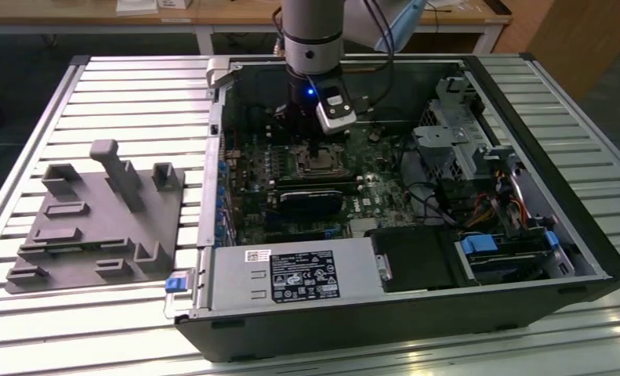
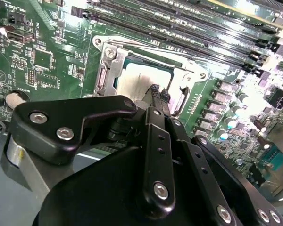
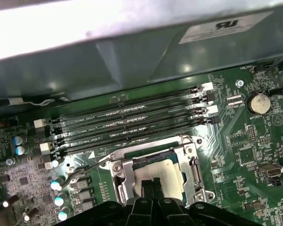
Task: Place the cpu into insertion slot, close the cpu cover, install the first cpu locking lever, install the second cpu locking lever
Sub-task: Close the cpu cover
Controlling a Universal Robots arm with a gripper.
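Pincer (image 2: 159,94) poised straight over the socket (image 1: 315,162), tips pressed together with nothing visible between them. In both wrist views those tips sit right over the chip (image 3: 162,172), at or just off its silvery face; I can't tell whether they touch. Chip's seated in the socket, and the cover frame (image 3: 194,165) looks to be lying flat around it, so the first two steps read as done. In the exterior view the socket lies at twelve o'clock from the black card (image 1: 310,200), directly beneath the arm. Here's the key line: a thin wire lever (image 3: 85,170) runs out from the frame's corner toward the capacitors (image 3: 56,185), close beside the tips yet apart from them, and unlatched by my reading.
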